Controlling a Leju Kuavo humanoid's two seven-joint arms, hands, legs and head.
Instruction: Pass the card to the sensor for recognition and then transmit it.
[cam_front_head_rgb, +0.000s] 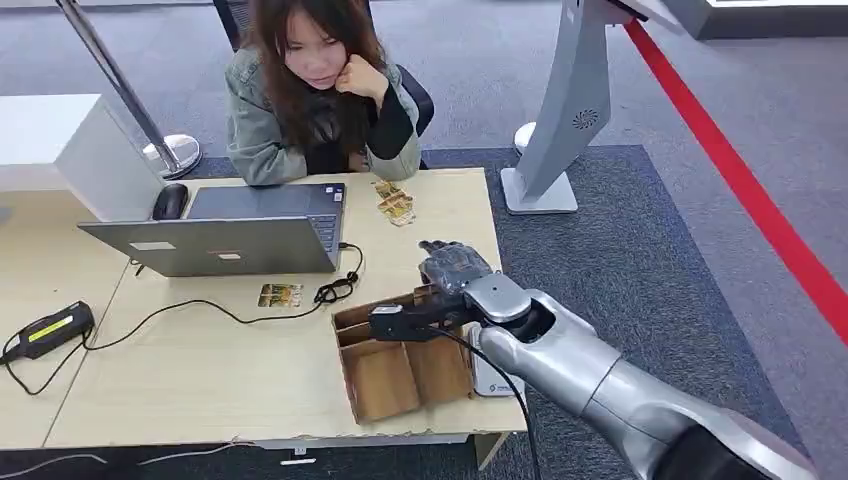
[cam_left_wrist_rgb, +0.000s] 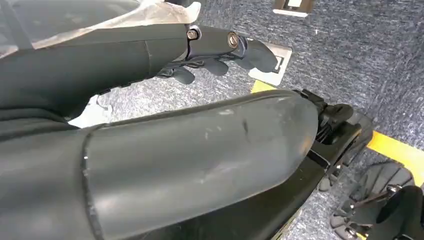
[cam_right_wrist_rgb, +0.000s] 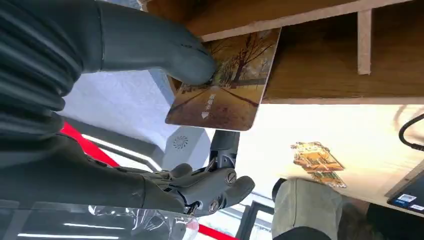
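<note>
Card (cam_right_wrist_rgb: 227, 85) pinched under the right hand's (cam_right_wrist_rgb: 150, 100) thumb (cam_right_wrist_rgb: 165, 47), over the cardboard box (cam_right_wrist_rgb: 320, 55); left hand (cam_left_wrist_rgb: 220, 52) fingers extended, empty.

An office-like hall: a desk (cam_front_head_rgb: 250, 380) with a laptop (cam_front_head_rgb: 225, 235), grey carpet (cam_front_head_rgb: 620, 250), a kiosk stand (cam_front_head_rgb: 560, 120).

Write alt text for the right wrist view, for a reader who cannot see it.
The robot's right hand pinches a card printed with an autumn tree-lined road, holding it against the edge of an open cardboard box. Beyond lie a light wooden table with a small pile of yellow cards, and a person's grey-green sleeve.
</note>
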